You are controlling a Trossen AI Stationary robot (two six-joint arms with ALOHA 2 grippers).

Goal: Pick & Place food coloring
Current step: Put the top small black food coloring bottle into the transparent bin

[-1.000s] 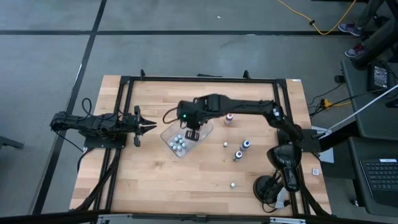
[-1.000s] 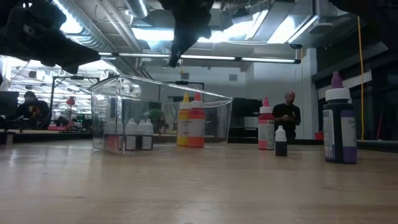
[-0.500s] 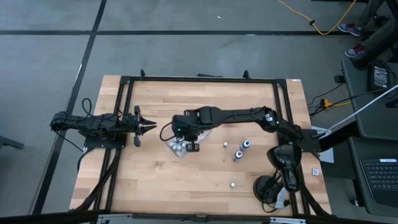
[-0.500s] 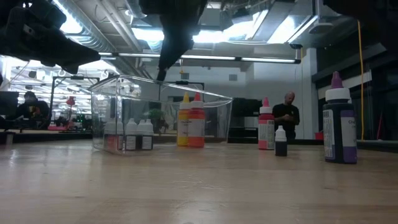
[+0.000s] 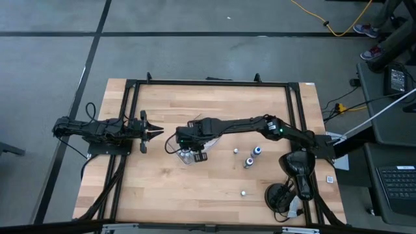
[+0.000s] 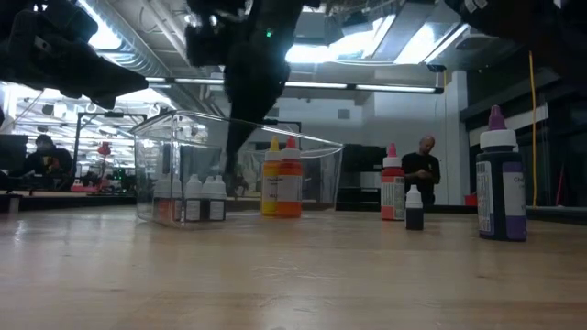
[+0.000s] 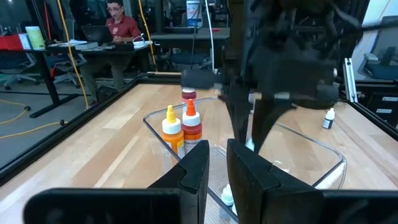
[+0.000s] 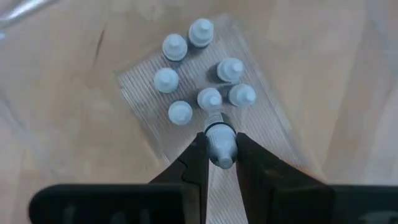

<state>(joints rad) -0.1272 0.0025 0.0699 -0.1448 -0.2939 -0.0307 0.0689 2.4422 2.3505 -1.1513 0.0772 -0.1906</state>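
Observation:
The clear tray [image 6: 174, 165] stands on the table with several pale food coloring bottles [image 8: 186, 81] on its floor, and a yellow bottle [image 7: 170, 127] and an orange one [image 7: 190, 121] upright in it. My right gripper [image 8: 219, 140] reaches down into the tray [image 5: 185, 156], shut on one small pale bottle. Its fingers also show inside the tray walls in the low view [image 6: 234, 151]. My left gripper [image 5: 156, 132] waits shut, level, left of the tray. My right gripper pinches one small pale bottle [image 8: 219, 148] between its two fingertips [image 8: 198, 155]. It comes from above, pointing down. The bottle stands upright in the hold, right beside the cluster of pale bottles. I cannot tell whether its base touches the tray floor.
More bottles stand on the table right of the tray: a blue-capped one [image 5: 257, 151], another beside it [image 5: 249, 162], and two tiny ones [image 5: 236, 151] [image 5: 243, 192]. The low view shows a red bottle [image 6: 392, 183], a tiny dark one [image 6: 414, 209] and a tall purple one [image 6: 500, 183].
My right gripper has moved toward the table's left and near edges and down, from above the tray's rim into the tray, still holding the small bottle.

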